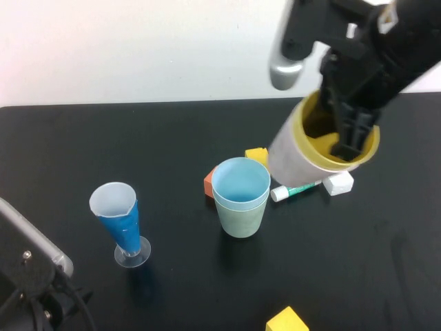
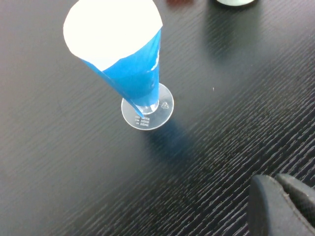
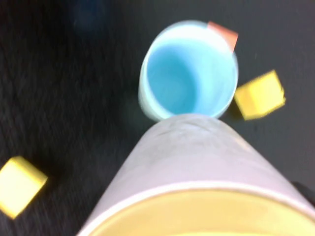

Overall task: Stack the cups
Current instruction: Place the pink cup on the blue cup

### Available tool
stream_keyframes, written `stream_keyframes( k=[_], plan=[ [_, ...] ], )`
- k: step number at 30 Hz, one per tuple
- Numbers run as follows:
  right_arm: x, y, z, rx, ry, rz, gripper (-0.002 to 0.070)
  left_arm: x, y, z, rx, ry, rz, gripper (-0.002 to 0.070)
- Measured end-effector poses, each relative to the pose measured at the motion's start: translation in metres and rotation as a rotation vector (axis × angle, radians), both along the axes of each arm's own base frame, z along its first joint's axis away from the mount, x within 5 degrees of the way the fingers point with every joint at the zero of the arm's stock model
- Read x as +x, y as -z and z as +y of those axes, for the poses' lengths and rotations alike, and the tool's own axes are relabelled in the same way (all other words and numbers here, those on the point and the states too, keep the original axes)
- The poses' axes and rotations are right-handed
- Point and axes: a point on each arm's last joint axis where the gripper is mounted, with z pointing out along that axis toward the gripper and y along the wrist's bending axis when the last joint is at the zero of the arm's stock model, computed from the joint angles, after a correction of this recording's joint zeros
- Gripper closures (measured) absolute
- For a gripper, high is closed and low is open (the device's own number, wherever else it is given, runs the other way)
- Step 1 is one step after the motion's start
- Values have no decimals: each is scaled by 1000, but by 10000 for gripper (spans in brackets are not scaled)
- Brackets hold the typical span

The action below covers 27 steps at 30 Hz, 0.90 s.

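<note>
— Where are the cups?

— The light blue cup (image 1: 240,183) sits nested in the sage green cup (image 1: 241,219), upright on the black table (image 1: 83,145); that pair is my landmark. I have the yellow cup (image 1: 344,141), nested inside the pale pink cup (image 1: 293,153), lifted and tilted just beyond the pair on my right-arm side.

— How are you holding them?

— My right gripper (image 1: 348,131) is clamped on their rim, one finger inside, so the base stays free to drop into the blue mouth. I judge the next move needs the base centred over it.

— And the rest?

— An orange block (image 1: 208,183), yellow block (image 1: 257,156), marker (image 1: 298,189) and white eraser (image 1: 338,183) crowd behind the pair. The cone glass (image 1: 120,217) stands on its other side. My left gripper (image 2: 280,204) rests closed and empty, near that glass.
</note>
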Motion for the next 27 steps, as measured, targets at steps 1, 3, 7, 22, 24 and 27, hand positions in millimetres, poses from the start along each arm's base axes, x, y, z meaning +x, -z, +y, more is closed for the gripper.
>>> stream_keyframes(
  k=[1, 3, 7, 22, 24, 27],
  plan=[
    [4, 1, 3, 5, -3, -5, 608, 0, 0, 0, 0, 0, 0, 676],
    [17, 9, 12, 2, -8, 4, 608, 0, 0, 0, 2, 0, -1, 676],
    [42, 34, 29, -21, -9, 40, 608, 0, 0, 0, 3, 0, -2, 676],
    [75, 74, 53, -39, -4, 129, 354, 0, 0, 0, 9, 5, -7, 676],
    [75, 69, 53, -31, 9, 122, 340, 0, 0, 0, 11, 8, -9, 676],
    [73, 51, 51, -4, 43, 87, 337, 0, 0, 0, 13, 9, -9, 676]
  ],
)
